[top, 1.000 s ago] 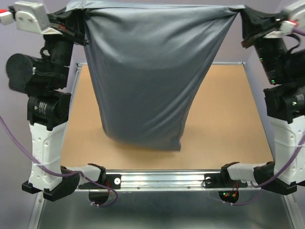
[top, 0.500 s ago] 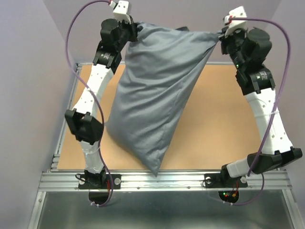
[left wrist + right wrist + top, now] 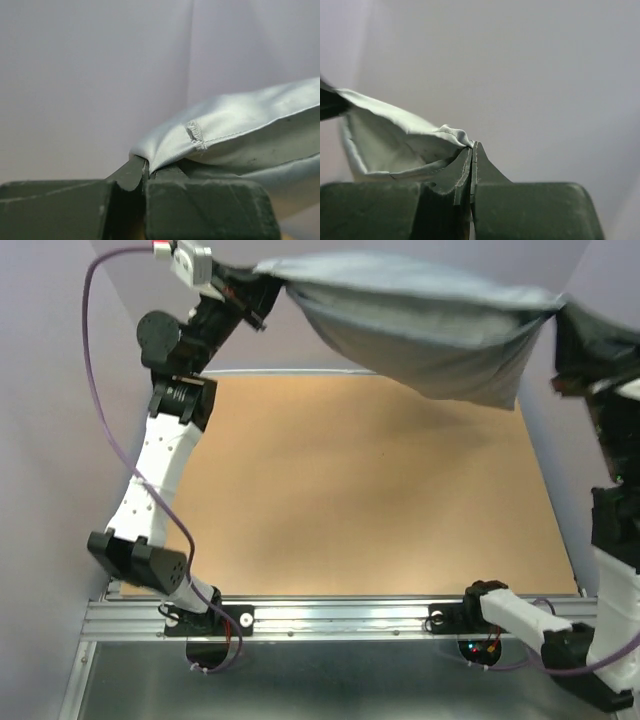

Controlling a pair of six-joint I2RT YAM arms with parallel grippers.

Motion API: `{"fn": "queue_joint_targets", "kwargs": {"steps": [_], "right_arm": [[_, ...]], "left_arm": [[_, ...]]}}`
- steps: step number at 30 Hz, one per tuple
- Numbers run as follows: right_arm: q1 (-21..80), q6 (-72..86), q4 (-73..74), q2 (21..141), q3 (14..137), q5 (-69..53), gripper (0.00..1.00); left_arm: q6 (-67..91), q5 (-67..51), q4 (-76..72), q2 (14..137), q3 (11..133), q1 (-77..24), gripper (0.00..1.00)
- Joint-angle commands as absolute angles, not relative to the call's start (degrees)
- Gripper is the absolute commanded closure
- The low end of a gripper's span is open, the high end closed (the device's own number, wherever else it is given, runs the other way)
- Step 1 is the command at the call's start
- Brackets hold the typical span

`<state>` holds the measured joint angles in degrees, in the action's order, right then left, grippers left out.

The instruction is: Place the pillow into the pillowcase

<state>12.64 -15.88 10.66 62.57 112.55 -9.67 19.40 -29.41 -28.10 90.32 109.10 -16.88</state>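
The blue-grey pillowcase (image 3: 420, 335) hangs in the air above the far edge of the table, stretched nearly level between my two grippers and sagging full in the middle. My left gripper (image 3: 262, 290) is shut on its left corner; in the left wrist view the hem of the pillowcase (image 3: 240, 125) is pinched in the left gripper (image 3: 146, 170). My right gripper (image 3: 560, 315) is shut on the right corner, where the pillowcase (image 3: 395, 140) bunches at the tip of the right gripper (image 3: 472, 150). The pillow is hidden.
The brown table board (image 3: 350, 490) lies under the cloth. A metal rail (image 3: 340, 618) with both arm bases runs along its near edge. Pale purple walls stand close on the left, right and back. A purple cable (image 3: 110, 440) loops beside the left arm.
The pillowcase was hanging down long towards the table; now it is lifted and stretched almost level at the back. Both arms have swung while keeping hold of their corners.
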Motion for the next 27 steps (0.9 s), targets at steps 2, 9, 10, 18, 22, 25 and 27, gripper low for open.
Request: {"fn": "queue_joint_targets", "kwargs": {"steps": [2, 9, 10, 18, 22, 25, 27], "right_arm": [[12.22, -1.50, 15.54, 56.45, 82.67, -30.83, 0.99], [20.52, 1.23, 18.81, 56.41, 59.51, -38.86, 0.95], [23.00, 1.14, 18.81, 57.21, 58.81, -38.50, 0.89], [32.43, 2.64, 24.52, 65.56, 70.91, -33.50, 0.23], [35.22, 2.11, 26.19, 71.79, 76.28, -26.14, 0.25], [41.45, -1.47, 25.93, 74.70, 74.98, -17.60, 0.21], [47.16, -5.60, 25.67, 76.63, 74.27, -9.46, 0.18]], "left_arm": [[7.86, -47.54, -19.73, 84.91, 83.66, -13.45, 1.00], [-13.09, -39.38, 5.77, 89.89, 71.19, -9.68, 0.86], [-13.18, -38.42, 6.93, 90.96, 71.71, -8.80, 0.83], [-9.41, -39.90, 13.01, 85.11, 72.87, 3.59, 0.45], [-7.21, -38.33, 14.67, 77.27, 67.51, 7.64, 0.44], [-3.00, -37.44, 14.33, 70.16, 60.31, 7.65, 0.44], [-0.28, -37.61, 14.24, 65.25, 54.16, 7.73, 0.44]]}}
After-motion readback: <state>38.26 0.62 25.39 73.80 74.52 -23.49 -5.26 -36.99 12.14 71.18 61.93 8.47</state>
